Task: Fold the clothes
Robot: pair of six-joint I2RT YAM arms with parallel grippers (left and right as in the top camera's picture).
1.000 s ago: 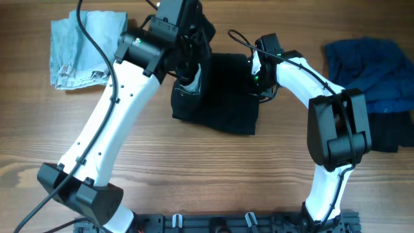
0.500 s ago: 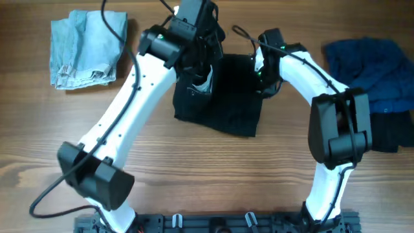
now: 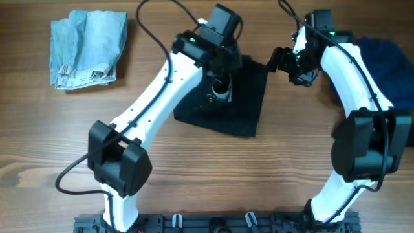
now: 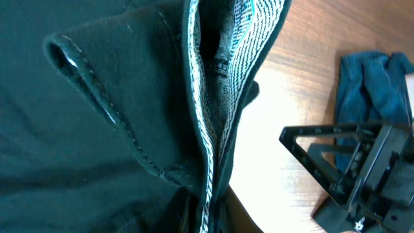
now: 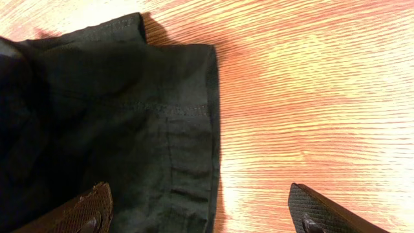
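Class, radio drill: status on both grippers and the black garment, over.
Left gripper shut on black garment, waistband pinched. Right gripper open, fingers straddling garment's edge. Pale denim and blue pile lie apart, at the sides.

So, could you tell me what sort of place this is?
Probably a robot test bench, not a home: a wooden table, a mounting rail at its edge, and clothes like the black garment laid out.

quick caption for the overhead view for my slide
Left gripper pinches a fold of the black garment while the open right gripper hovers beside its edge.
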